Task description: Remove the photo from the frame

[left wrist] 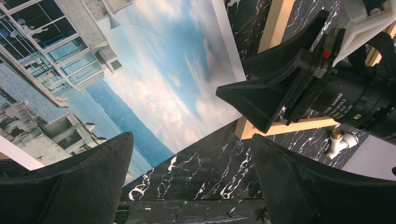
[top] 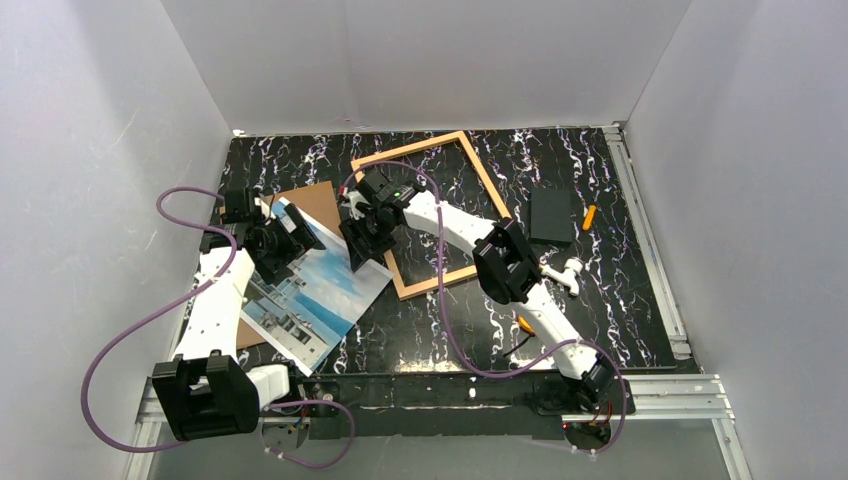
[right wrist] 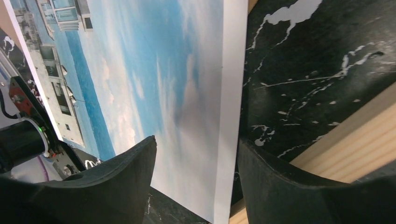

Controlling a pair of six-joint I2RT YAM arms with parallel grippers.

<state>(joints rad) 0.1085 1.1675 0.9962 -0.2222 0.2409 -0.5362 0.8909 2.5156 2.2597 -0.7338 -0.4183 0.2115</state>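
The photo [top: 320,290], a print of blue sky, clouds and a pale building, lies flat on the black marbled table, left of the frame and outside it. A brown board [top: 318,200] lies under its far end. The light-orange wooden frame [top: 408,148] lies flat at centre back. My left gripper [top: 298,236] is open and empty over the photo's upper part [left wrist: 177,70], its jaws wide [left wrist: 191,140]. My right gripper [top: 362,240] is open [right wrist: 196,140] at the frame's left strip [right wrist: 355,149]. The photo's white right edge [right wrist: 231,116] stands between its fingers.
A small black rectangle [top: 551,215] and a short orange object [top: 589,217] lie right of the frame. Another orange piece [top: 524,324] lies by the right arm. White walls enclose the table; a metal rail [top: 655,260] runs along the right edge.
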